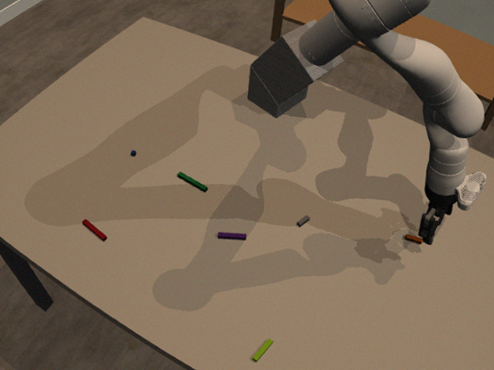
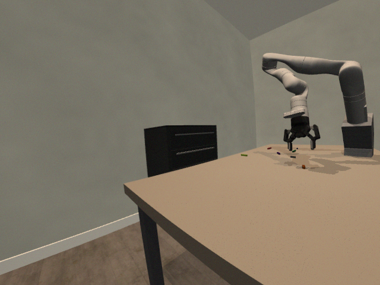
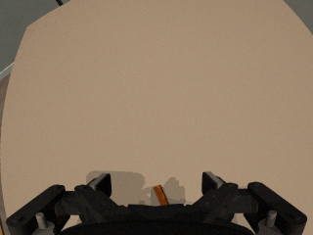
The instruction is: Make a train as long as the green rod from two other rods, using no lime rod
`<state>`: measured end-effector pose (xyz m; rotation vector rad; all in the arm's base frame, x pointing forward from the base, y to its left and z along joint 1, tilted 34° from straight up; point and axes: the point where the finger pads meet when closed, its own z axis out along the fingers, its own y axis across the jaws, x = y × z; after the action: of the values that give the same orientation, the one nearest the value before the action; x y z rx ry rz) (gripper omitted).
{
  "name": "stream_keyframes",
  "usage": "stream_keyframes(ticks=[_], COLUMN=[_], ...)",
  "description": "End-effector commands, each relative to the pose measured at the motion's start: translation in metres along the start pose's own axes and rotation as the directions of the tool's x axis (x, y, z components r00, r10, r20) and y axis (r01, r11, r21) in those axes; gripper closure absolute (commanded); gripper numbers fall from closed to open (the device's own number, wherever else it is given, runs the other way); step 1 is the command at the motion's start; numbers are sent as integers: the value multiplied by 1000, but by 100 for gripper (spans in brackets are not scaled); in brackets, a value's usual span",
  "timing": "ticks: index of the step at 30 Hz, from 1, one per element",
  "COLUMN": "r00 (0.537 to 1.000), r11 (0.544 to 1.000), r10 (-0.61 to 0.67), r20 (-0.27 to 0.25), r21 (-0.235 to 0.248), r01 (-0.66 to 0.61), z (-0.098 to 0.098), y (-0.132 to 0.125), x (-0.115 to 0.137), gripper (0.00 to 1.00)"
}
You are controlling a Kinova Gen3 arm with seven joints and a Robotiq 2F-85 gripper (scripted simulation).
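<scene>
Gripper (image 1: pixel 426 238) (image 2: pixel 301 149) (image 3: pixel 156 184): jaws wide apart, holding nothing, above orange rod (image 1: pixel 413 239) (image 2: pixel 303 167) (image 3: pixel 160 195), towards bench's right edge in top view | red rod (image 1: pixel 95 229) (image 2: pixel 269 148) near front edge, blue rod (image 1: pixel 133 153) (image 2: pixel 297 148) towards left edge, unjoined; likely pair, 7+1 matching green rod (image 1: pixel 192 181) (image 2: pixel 293 151) | orange likely unneeded, reason for hovering unclear | no legible labels

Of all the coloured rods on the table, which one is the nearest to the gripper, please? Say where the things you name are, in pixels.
The orange rod (image 1: pixel 414 239) (image 2: pixel 303 167) (image 3: pixel 160 195): it alone lies close by the gripper (image 1: pixel 426 240) (image 2: pixel 301 149) (image 3: pixel 156 184); the other rods lie farther away.
</scene>
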<state>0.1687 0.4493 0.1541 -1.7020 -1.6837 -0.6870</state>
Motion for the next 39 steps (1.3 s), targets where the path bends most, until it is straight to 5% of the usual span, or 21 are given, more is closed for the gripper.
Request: stream_keyframes(ticks=[1,39], r00=[1000,988], r11=[1000,988], r10=[23,152], r20=[6,42], r21=[-4,-38], r01=[-23,-150], z=[1,4], y=[-3,-15], x=[-3,-21], gripper=[0,0])
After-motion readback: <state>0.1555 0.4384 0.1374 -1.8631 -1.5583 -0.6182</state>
